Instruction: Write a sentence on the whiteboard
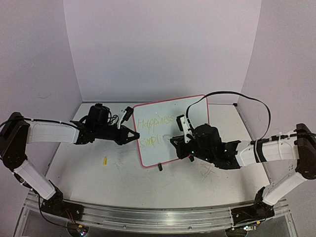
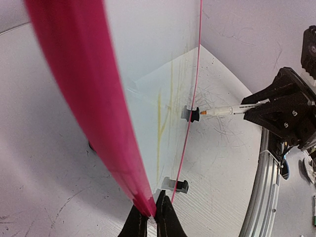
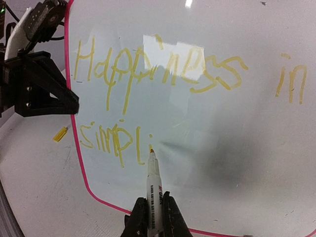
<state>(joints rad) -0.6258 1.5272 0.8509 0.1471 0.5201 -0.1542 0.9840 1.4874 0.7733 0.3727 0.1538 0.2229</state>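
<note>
Right pincer (image 3: 153, 200) clamps a marker (image 3: 152, 180), left pincer (image 2: 154, 205) nips the whiteboard (image 3: 237, 163) (scratched white tabletop (image 1: 128, 177), lilac walls (image 1: 158, 49)).

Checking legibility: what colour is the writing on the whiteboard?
Yellow writing, faint on the whiteboard; the right wrist view shows it best.

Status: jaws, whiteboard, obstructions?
Left jaws shut on whiteboard rim. Right jaws shut on marker, tip at board after "simpli". Sentence unfinished. Small yellow piece on table left of board, not blocking.
</note>
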